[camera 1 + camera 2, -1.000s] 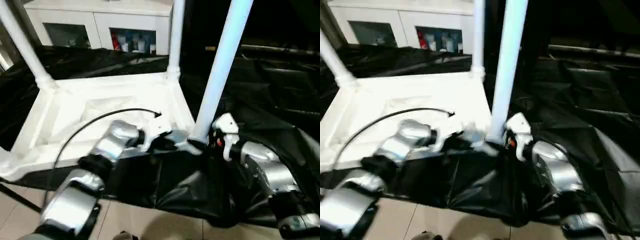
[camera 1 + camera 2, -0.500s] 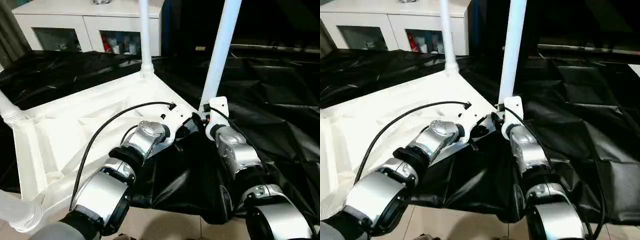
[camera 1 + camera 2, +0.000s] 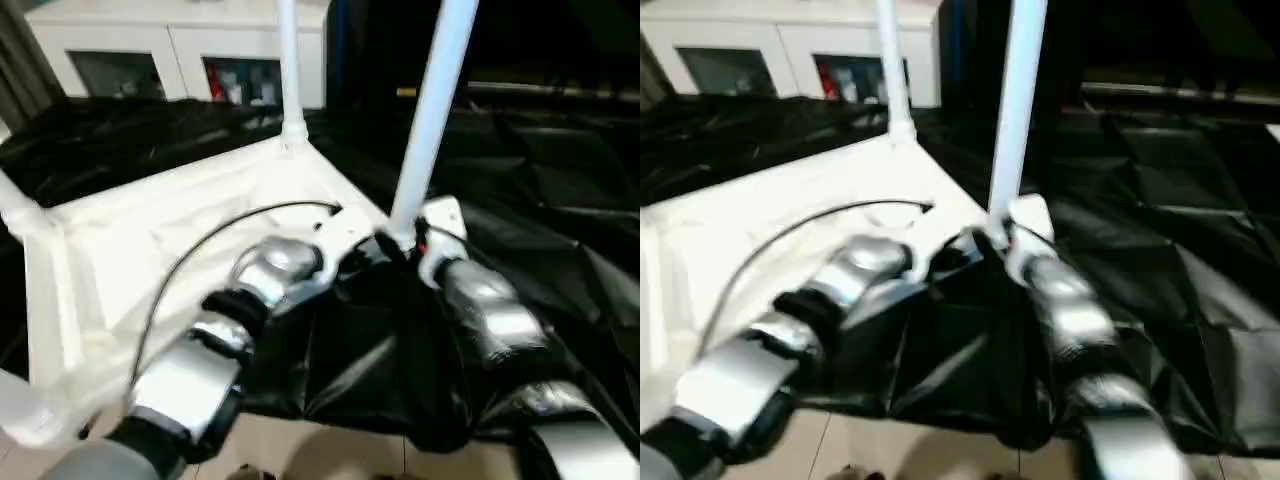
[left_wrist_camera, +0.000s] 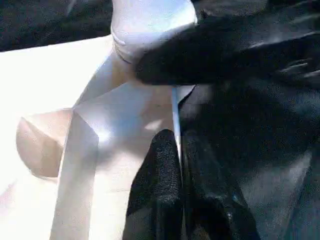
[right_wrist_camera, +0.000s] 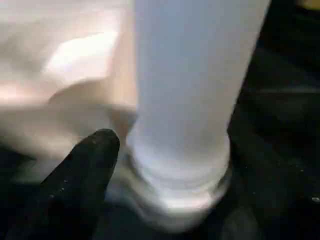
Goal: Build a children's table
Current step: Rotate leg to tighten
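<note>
Left end effector (image 4: 180, 165) pinches the tabletop (image 3: 150, 230) rim; right end effector (image 3: 405, 245), state unclear, touches the corner leg (image 3: 430, 110).

A room in a home, it seems; a white cabinet (image 3: 190, 50) with glass doors stands behind; black sheeting (image 3: 540, 180) covers the tiled floor (image 3: 330, 450).

Motion blur smears both head views, worst on the silver forearms near the tabletop (image 3: 150, 240). The tabletop glares bright white against dim black sheeting (image 3: 560, 200). The nearest leg (image 5: 190, 100) looms soft, unfocused.
</note>
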